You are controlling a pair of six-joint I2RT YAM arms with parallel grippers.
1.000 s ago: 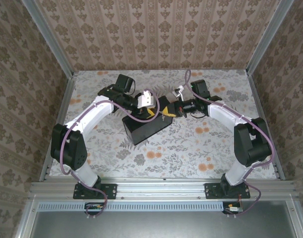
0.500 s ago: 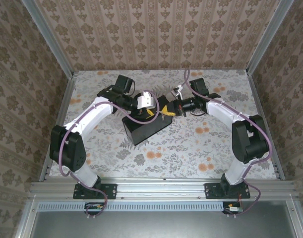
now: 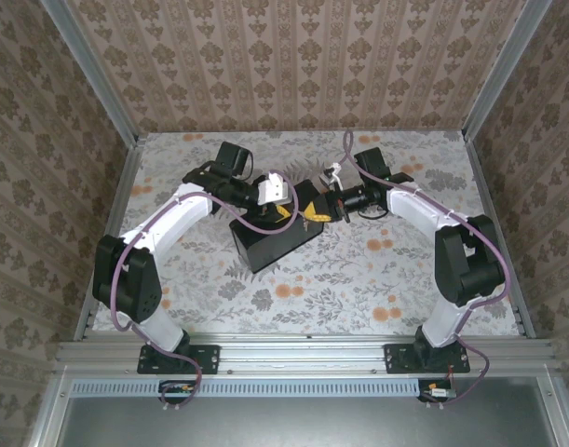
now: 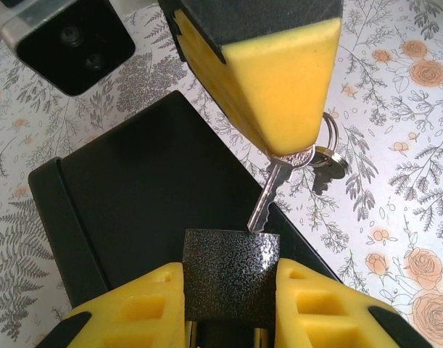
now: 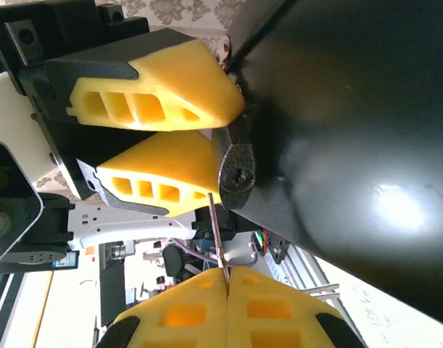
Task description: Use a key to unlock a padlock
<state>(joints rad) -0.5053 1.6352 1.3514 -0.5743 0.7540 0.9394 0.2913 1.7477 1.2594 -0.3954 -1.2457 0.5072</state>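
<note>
My left gripper (image 4: 230,274) is shut on the padlock (image 4: 232,279), whose body looks black and speckled; its shackle is hidden between the fingers. In the right wrist view the padlock's keyhole face (image 5: 239,174) points at the camera. My right gripper (image 5: 227,279) is shut on the key (image 5: 217,232), a slim silver one. The key (image 4: 268,197) hangs from a ring (image 4: 327,148), and its tip touches the padlock's top edge, just beside the keyhole. From above, both grippers (image 3: 289,209) (image 3: 318,207) meet over the black box (image 3: 275,240).
The black box (image 4: 134,196) lies on the floral table (image 3: 359,270) directly under both grippers. Patterned walls (image 3: 293,65) close in the back and sides. Open floral surface lies in front of the box and to the right.
My right gripper has moved a little left with the key, closing on the padlock. The left arm has stayed almost still.
</note>
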